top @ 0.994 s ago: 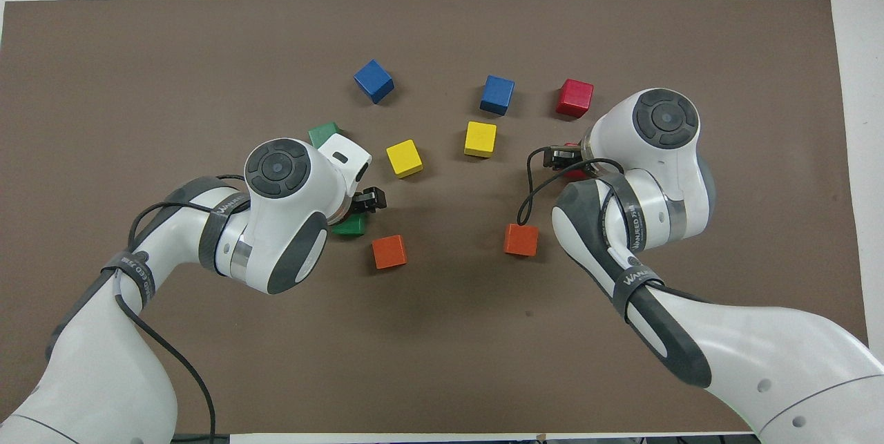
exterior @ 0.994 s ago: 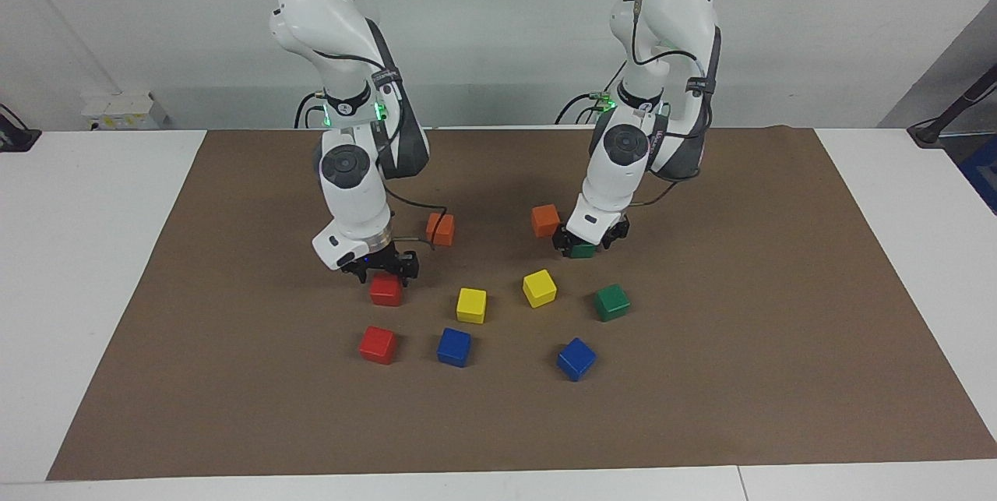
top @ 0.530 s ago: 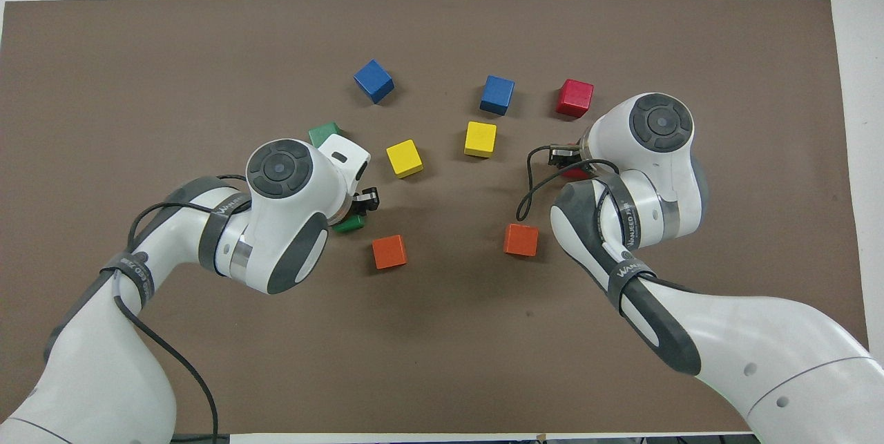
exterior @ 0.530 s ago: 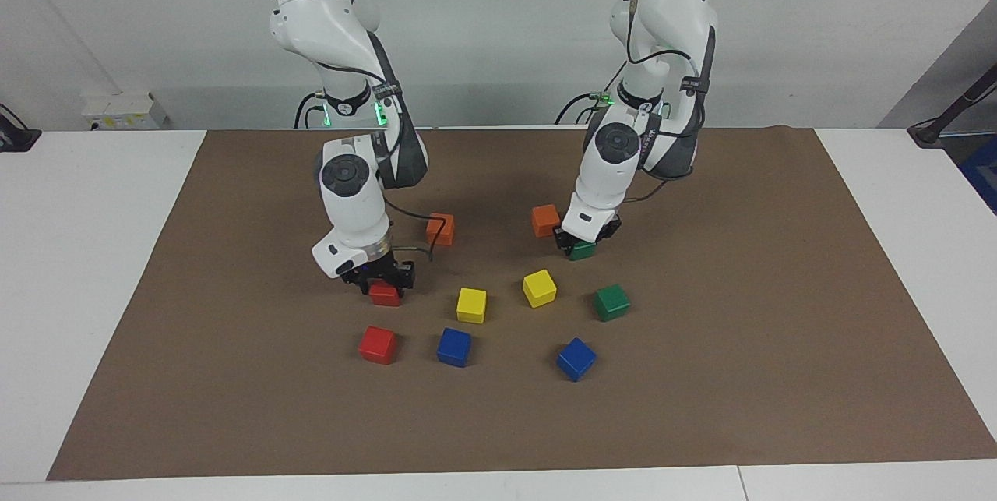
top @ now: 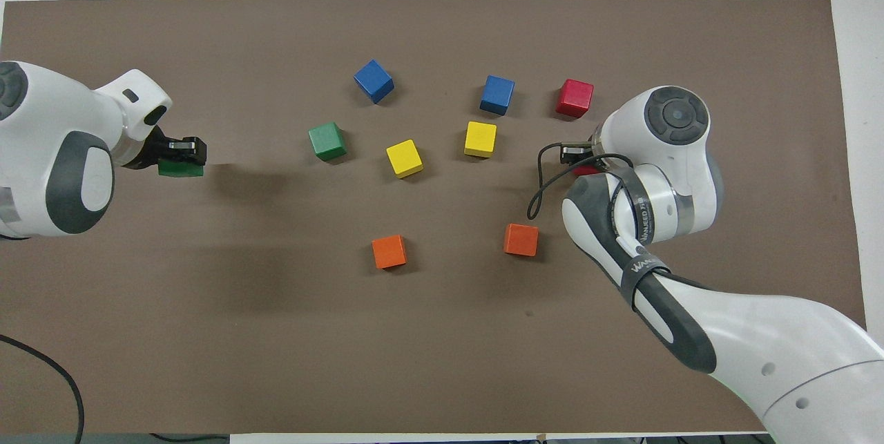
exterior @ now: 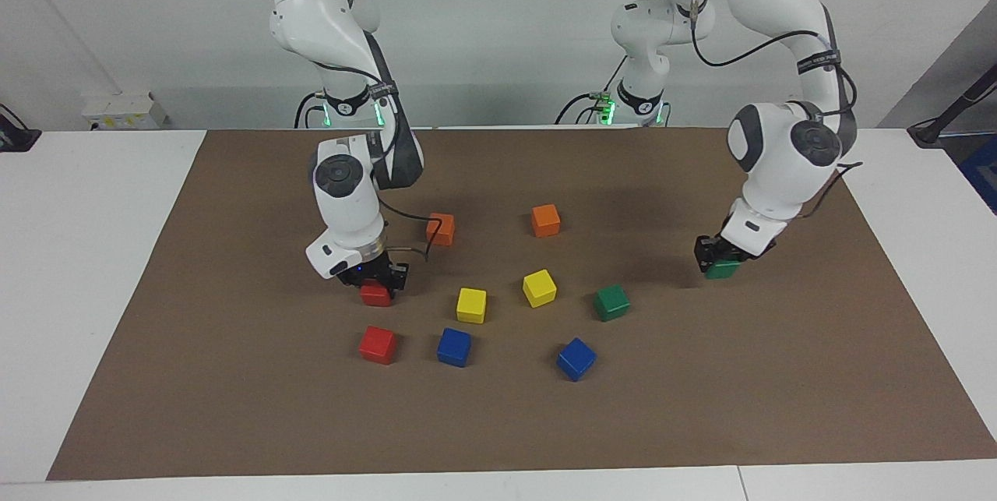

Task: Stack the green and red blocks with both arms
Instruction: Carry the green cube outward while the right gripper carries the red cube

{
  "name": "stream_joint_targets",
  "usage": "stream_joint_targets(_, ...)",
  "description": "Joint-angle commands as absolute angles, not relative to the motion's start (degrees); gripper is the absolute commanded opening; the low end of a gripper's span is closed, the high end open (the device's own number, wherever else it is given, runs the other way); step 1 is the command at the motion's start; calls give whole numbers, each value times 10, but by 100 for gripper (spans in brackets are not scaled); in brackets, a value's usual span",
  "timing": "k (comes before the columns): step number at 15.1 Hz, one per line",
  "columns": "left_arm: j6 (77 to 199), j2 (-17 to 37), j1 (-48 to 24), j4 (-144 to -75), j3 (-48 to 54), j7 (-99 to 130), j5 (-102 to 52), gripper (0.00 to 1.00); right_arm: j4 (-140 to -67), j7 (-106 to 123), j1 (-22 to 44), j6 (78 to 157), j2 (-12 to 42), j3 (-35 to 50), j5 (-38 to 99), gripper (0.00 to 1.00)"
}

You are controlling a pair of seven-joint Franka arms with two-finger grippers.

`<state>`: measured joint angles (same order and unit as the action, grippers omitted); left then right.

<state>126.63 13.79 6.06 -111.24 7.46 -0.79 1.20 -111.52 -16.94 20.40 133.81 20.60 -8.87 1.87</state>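
My left gripper [exterior: 720, 254] is shut on a dark green block [exterior: 723, 269] and holds it low over the brown mat toward the left arm's end; both show in the overhead view, gripper [top: 182, 151] and block [top: 181, 169]. The second green block [exterior: 611, 301] sits on the mat beside a yellow cube [exterior: 539, 287]. My right gripper [exterior: 379, 280] is down at the mat, shut on a red block [exterior: 375, 295], which my arm largely covers in the overhead view [top: 587, 169]. The second red block [exterior: 378, 344] lies farther from the robots than the held one.
Two orange cubes [exterior: 440, 229] [exterior: 545, 220] lie nearer to the robots. A second yellow cube [exterior: 471, 305] and two blue cubes [exterior: 453, 347] [exterior: 576, 358] lie in the middle. The brown mat [exterior: 234, 407] covers the white table [exterior: 78, 252].
My left arm has swung the green block from beside an orange cube out toward the left arm's end. My right gripper has sunk lower around the red block.
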Motion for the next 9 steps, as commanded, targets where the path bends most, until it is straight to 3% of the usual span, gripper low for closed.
stream_joint_targets(1,1315,170,75,-1113,83,-34,20,0,-1119,-79,139,1268,130,-85,5,0)
stream_joint_targets(3,1316,177,81,-1116,77,-34,23,0,-1122,22,82,1246,113,-85,4,0)
stream_joint_targets(7,1358,180,83,-1149,76,-33,23,0,-1150,106,7,1301,124,-85,4,0)
stream_joint_targets(8,1354,180,83,-1147,76,-33,23,24,-1147,108,-3,1309,147,-84,3,0)
stream_joint_targets(9,1354,180,83,-1144,76,-33,23,91,-1145,109,-8,1336,168,-84,3,0)
